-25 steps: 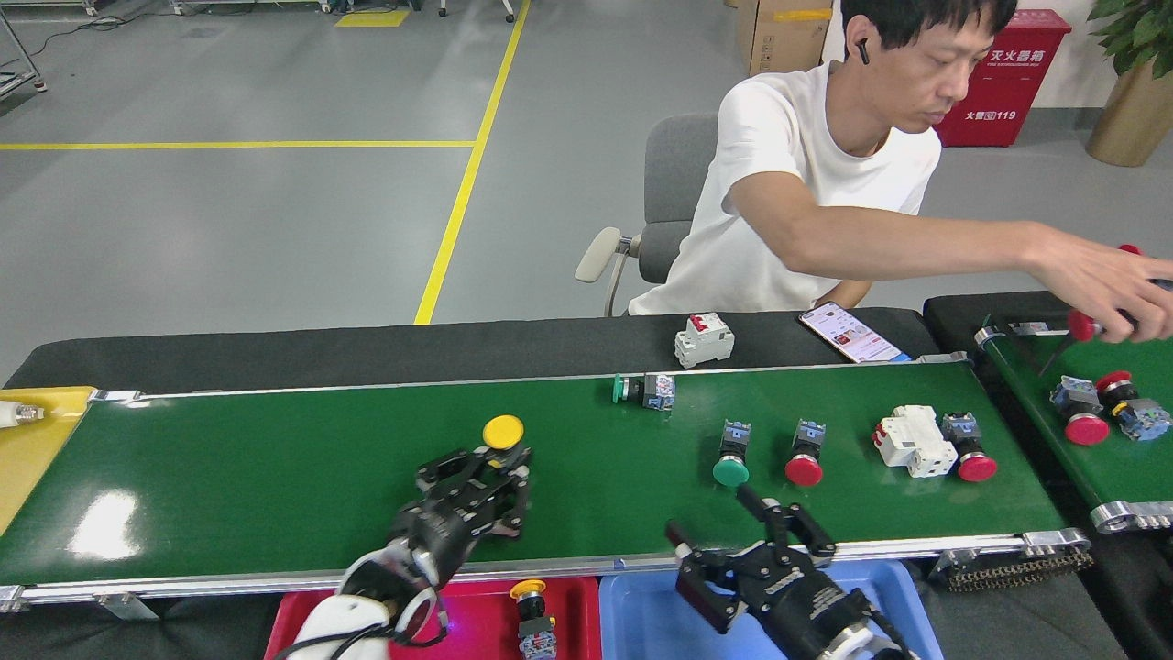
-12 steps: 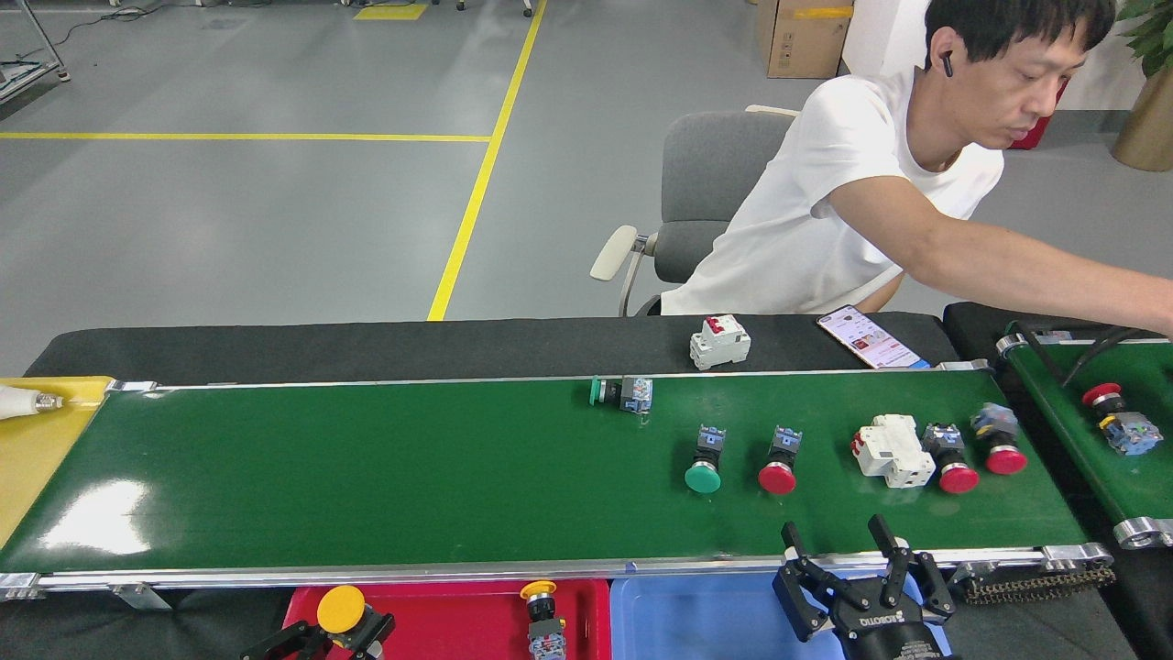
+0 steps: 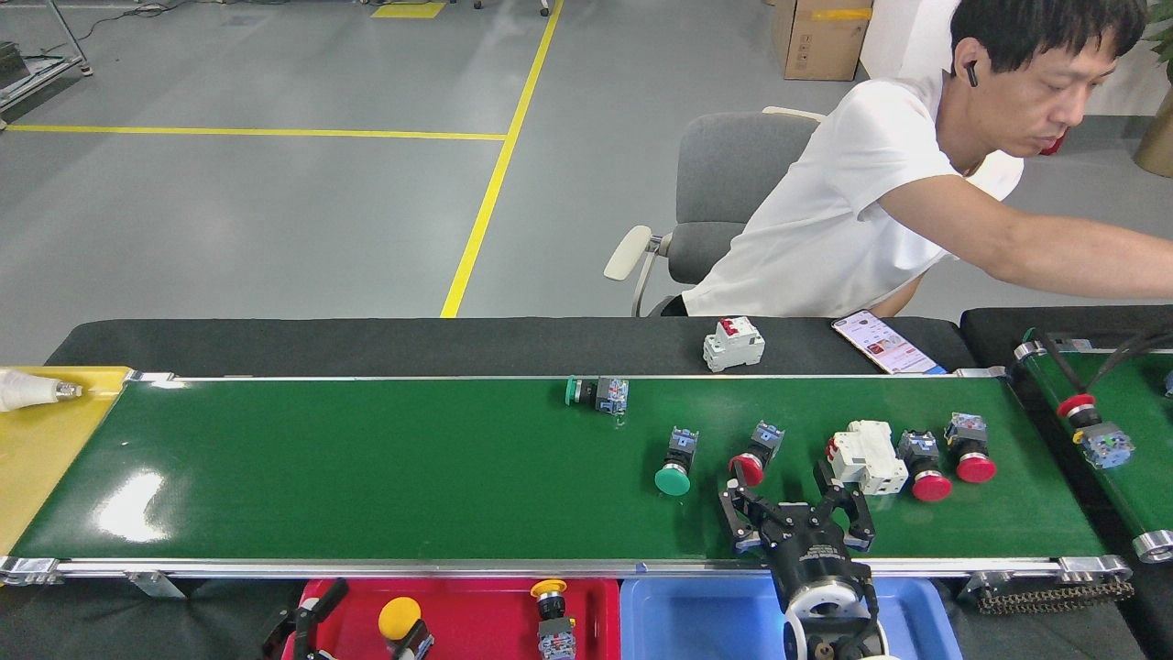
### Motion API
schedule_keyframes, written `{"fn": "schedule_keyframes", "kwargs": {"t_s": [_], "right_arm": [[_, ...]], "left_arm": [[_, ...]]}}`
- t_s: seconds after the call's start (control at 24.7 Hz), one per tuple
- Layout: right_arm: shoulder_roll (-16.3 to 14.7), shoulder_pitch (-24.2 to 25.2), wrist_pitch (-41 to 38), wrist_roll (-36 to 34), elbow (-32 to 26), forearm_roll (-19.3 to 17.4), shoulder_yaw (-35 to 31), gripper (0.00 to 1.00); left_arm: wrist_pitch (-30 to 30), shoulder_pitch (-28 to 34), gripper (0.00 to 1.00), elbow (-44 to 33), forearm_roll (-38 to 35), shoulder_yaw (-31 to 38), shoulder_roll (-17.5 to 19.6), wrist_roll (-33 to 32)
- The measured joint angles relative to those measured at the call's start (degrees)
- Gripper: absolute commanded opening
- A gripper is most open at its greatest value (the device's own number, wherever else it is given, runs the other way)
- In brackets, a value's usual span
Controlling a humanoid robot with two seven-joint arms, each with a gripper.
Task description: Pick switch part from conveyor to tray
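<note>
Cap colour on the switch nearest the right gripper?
Red, on the red-capped switch just left of the right gripper; head view.

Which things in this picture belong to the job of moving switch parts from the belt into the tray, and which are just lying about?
Part of the job:
conveyor
red tray
green push-button
red push-button
right hand
yellow push-button in the tray

Lying about:
phone
white breaker on the black ledge
grey chair
cardboard box

The right pincer (image 3: 795,500) is seen spread open over the conveyor (image 3: 367,477), a red switch (image 3: 753,456) just beyond its left finger and a white breaker (image 3: 866,456) beyond its right. The left pincer (image 3: 316,612) is seen low over the tray (image 3: 476,610), a yellow switch (image 3: 403,623) beside it.
</note>
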Motion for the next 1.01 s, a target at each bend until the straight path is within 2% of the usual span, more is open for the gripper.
{"fn": "schedule_keyframes", "kwargs": {"t_s": [0.2,0.44,0.49,0.53,0.57,0.61,0.69,0.81,0.89,1.01], "right_arm": [[2.0,-4.3,0.5,0.0,5.3,-0.2,1.2,0.87],[2.2,-5.2,0.5,0.1,6.7,-0.3,1.5,0.88],[2.2,-5.4,0.6,0.2,7.3,-0.3,1.7,0.84],[2.2,-5.6,0.7,0.2,7.7,-0.4,1.9,0.75],[2.2,-6.2,0.8,0.2,8.4,-0.4,2.1,0.61],[2.2,-6.7,0.4,0.1,9.0,-0.5,2.2,0.42],[2.1,-7.2,-1.4,-0.8,9.9,-0.7,2.6,0.21],[2.0,-7.3,-4.2,-2.3,10.3,-0.8,2.7,0.05],[2.0,-7.3,-5.9,-2.7,10.3,-0.9,2.8,0.02],[2.0,-7.3,-7.3,-3.1,9.9,-1.1,2.8,0.02]], "left_arm": [[0.8,-0.5,1.00,0.0,3.2,4.2,-0.8,-3.4],[2.0,-2.9,1.00,0.0,3.2,4.0,-0.7,-3.7],[2.1,-3.0,1.00,0.0,3.2,3.8,-0.7,-3.7],[2.1,-3.1,1.00,0.0,3.1,3.5,-0.7,-3.7],[2.1,-3.3,1.00,0.0,3.0,3.1,-0.7,-3.8],[2.1,-3.6,1.00,0.0,2.9,2.6,-0.7,-3.8],[2.1,-4.9,1.00,0.0,1.9,0.6,-0.7,-3.9],[2.2,-8.2,1.00,0.1,-3.0,-3.4,-0.7,-3.9],[2.2,-10.8,1.00,0.5,-5.6,-6.2,-0.8,-3.9],[2.2,-13.5,1.00,2.3,-7.0,-11.2,-0.8,-4.0]]}}
